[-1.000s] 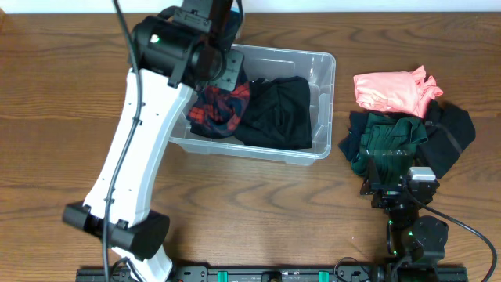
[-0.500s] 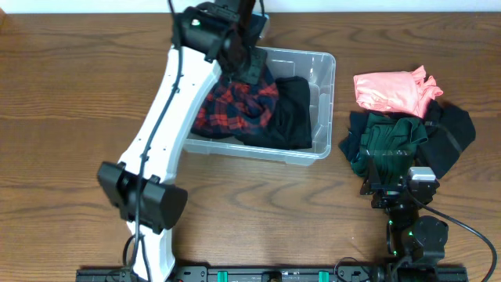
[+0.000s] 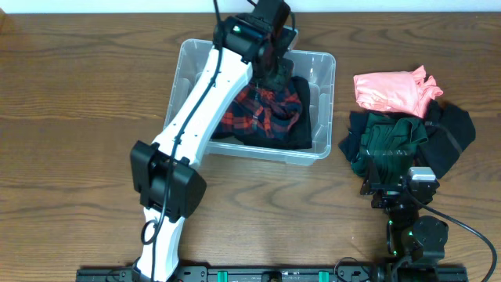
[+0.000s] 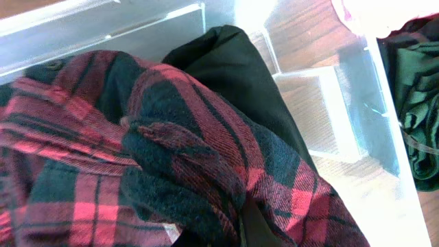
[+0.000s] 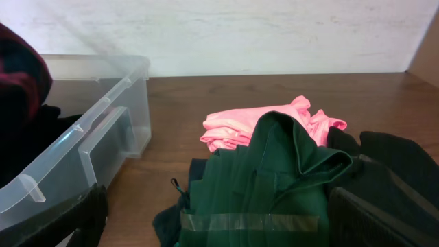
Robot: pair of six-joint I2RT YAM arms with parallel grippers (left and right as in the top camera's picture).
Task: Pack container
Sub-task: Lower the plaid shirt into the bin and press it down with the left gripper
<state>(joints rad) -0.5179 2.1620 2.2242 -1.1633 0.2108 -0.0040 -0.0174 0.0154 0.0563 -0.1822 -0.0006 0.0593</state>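
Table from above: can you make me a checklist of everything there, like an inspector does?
Surface: brown wooden table.
Job's things: clear container holds a red plaid shirt and a black garment; pink garment, green garment and black cloth are piled to its right.
Clutter: nothing seen.
Grippers: left end effector shut on the red plaid shirt inside the container; right end effector wide open by the green garment.
Cables: black cable at the left arm; second cable near the right arm's base.
Surroundings: white wall.
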